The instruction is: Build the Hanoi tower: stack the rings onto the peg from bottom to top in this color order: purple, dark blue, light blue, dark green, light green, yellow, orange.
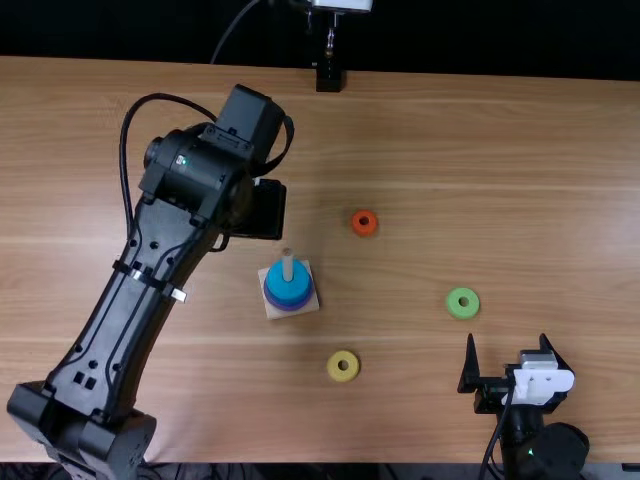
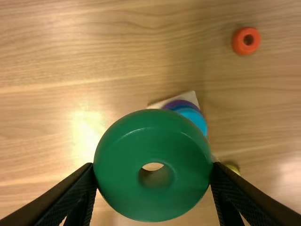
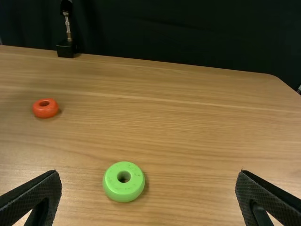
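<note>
You're holding the dark green ring (image 2: 153,136) in the L gripper (image 2: 153,165), fingers clamping it on opposite sides, hole facing the wrist cam, and it's hanging above the table (image 1: 560,180), off to one side of the peg (image 1: 288,266). The peg is standing on its white base (image 1: 273,313) w/ the light blue ring (image 1: 288,292) sitting on top & purple showing under it; can't tell if dark blue is hiding b/w. So you're prob. needing to shift the hole right over the peg tip b4 going down, b/c a rim catching the tip could be tilting the ring or shoving the base. You're best keeping it level, lowering straight & slow, releasing only once it's seating flat on light blue, then backing up vertically. Meanwhile the R gripper (image 1: 507,338) is waiting at the near R w/ fingers apart & empty, the light green ring (image 1: 454,308) is lying just beyond it, & the yellow ring (image 1: 333,372) & orange ring (image 1: 356,229) are lying loose nearer the peg
</note>
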